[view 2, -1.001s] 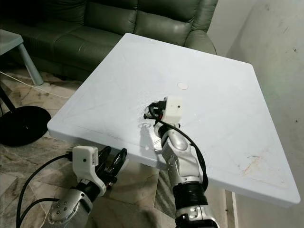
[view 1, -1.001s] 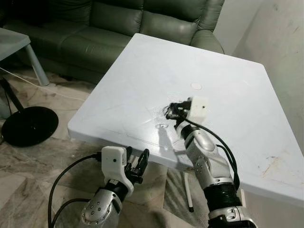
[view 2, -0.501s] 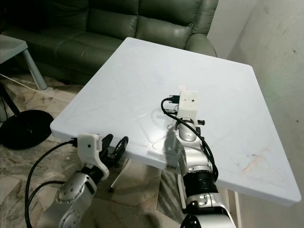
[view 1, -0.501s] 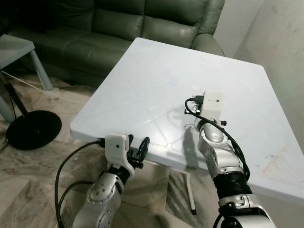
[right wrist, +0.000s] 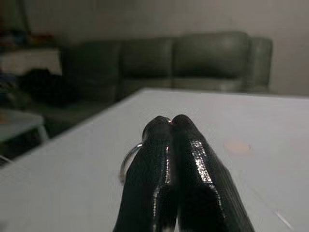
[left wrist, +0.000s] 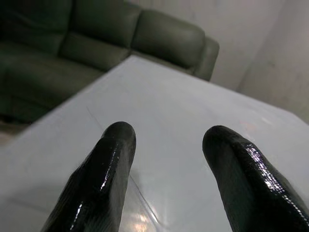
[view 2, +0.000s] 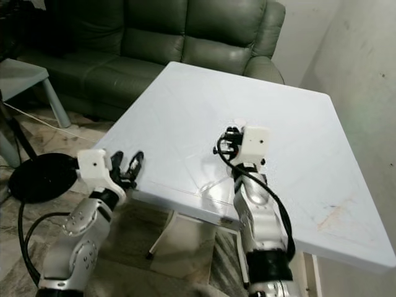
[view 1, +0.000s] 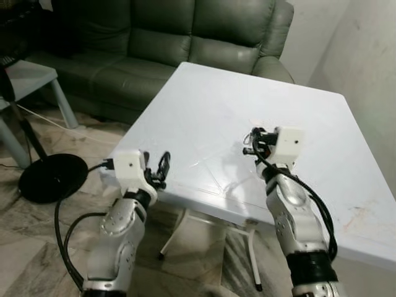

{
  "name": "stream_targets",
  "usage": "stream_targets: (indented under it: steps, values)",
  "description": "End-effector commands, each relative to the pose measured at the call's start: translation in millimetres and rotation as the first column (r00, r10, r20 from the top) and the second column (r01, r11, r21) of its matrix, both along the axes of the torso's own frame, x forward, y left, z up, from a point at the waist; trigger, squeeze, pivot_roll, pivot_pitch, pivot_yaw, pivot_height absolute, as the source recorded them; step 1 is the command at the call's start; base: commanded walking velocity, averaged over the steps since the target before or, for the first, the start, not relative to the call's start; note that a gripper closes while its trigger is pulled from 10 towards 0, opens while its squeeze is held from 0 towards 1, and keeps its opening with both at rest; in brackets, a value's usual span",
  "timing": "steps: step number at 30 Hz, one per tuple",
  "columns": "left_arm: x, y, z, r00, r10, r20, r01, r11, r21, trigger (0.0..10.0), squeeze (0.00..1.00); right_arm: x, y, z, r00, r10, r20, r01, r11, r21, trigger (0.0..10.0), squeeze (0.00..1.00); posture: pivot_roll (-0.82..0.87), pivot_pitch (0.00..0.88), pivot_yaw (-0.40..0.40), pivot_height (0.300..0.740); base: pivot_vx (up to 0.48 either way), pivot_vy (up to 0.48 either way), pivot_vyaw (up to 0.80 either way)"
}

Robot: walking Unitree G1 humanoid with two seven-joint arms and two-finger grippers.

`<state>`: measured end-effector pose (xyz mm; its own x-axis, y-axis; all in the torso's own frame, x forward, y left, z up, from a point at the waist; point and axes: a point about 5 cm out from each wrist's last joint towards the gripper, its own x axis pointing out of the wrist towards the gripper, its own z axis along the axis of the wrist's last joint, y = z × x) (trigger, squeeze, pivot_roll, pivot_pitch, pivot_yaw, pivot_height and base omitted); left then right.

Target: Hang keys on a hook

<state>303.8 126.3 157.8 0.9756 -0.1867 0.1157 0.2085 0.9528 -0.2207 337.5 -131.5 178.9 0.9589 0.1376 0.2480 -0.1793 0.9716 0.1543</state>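
lifted off the white table [view 1: 204, 105], the right gripper [right wrist: 171, 121] pinches the key ring [right wrist: 128, 162] above it; the left gripper [left wrist: 166, 145] hangs spread near the table edge. carrying step: next, find a hook.

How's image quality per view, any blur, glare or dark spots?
Eye views: evenly lit and sharp, faint sheen on the table. Left wrist view: fingers soft and close, with glare streaks; sofa dim. Right wrist view: dark and grainy, background blurred, highlights on the shut fingers; key ring just discernible.
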Motion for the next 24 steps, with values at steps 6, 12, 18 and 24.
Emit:
stream_targets:
  steps: [6, 12, 18, 24]
  values:
    - [2.8, 8.8, -5, 1.0, -0.016, 0.017, 0.016, 1.0, 0.013, 10.0, 0.0, -15.8, -9.2, 4, 0.997, 0.003, 0.074, -0.002, 1.0, -0.008, 10.0, 0.0, 0.05, 0.0, -0.081, 0.74, 0.0, 0.0, 0.0]
    - [-0.1, 26.0, -25, 0.999, 0.019, -0.033, -0.018, 1.0, 0.023, 10.0, 0.0, -33.8, -19.9, -28, 1.0, -0.007, 0.029, 0.009, 0.999, -0.051, 10.0, 0.0, 0.04, 0.0, -0.066, 0.74, 0.0, 0.0, 0.0]
    - [-3.0, 38.2, -37, 0.994, 0.067, -0.081, -0.069, 0.997, -0.028, 10.0, 0.0, -46.2, -29.2, -45, 0.998, -0.051, -0.022, 0.05, 0.997, -0.051, 10.0, 0.0, 0.03, 0.0, -0.058, 0.74, 0.0, 0.0, 0.0]
    - [-3.5, 42.5, -44, 0.992, 0.078, -0.1, -0.082, 0.996, -0.037, 10.0, 0.0, -53.5, -32.0, -57, 0.994, -0.095, -0.058, 0.092, 0.995, -0.048, 10.0, 0.0, 0.02, 0.0, -0.049, 0.74, 0.0, 0.0, 0.0]
